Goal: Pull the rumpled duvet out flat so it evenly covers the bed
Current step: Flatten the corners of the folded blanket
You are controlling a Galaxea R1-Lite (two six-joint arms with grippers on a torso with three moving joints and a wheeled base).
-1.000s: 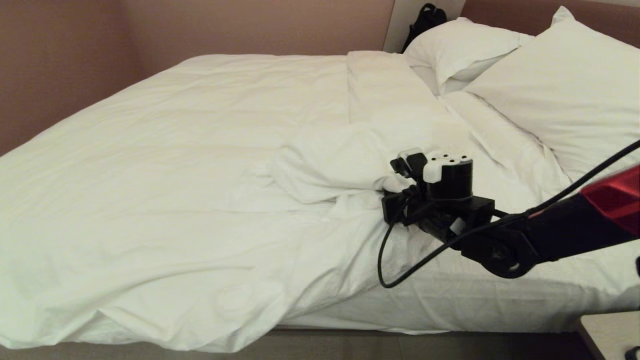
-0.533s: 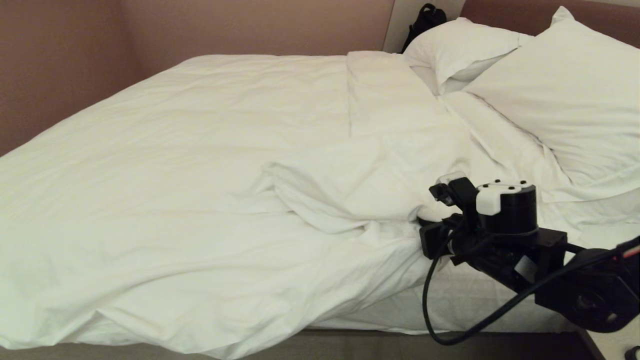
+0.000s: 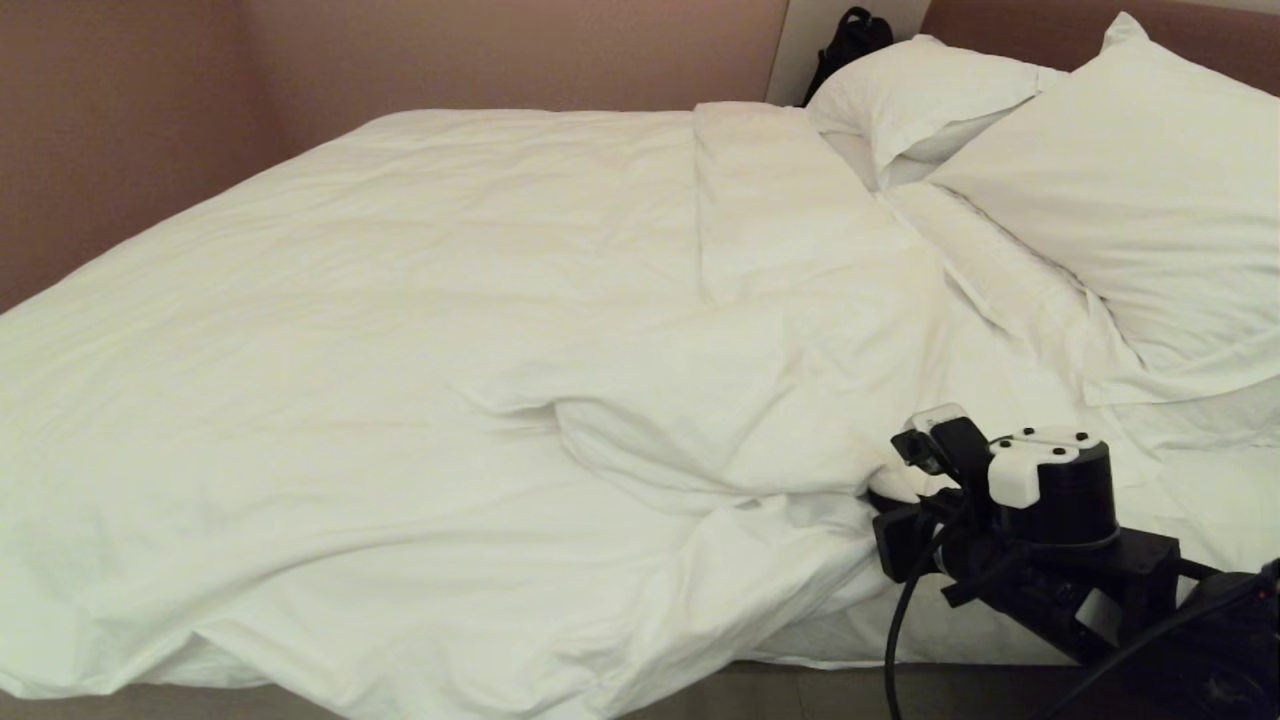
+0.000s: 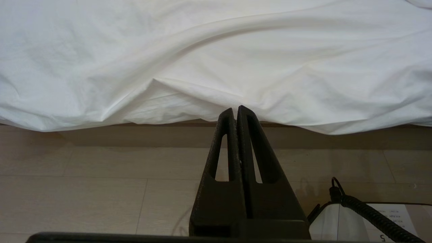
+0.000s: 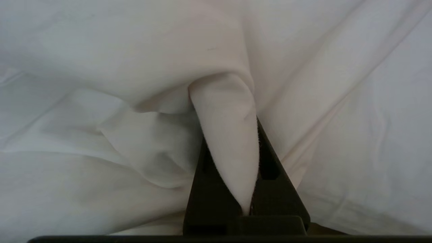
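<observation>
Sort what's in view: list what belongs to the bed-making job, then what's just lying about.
Part of the job:
- duvet
- bed
- right gripper, shut on a fold of the duvet at the near edge

Just there:
- two pillows
- black bag behind the bed
- left gripper, shut, idle over the floor

Two pillows [image 3: 1100,200], black bag [image 3: 850,40]
</observation>
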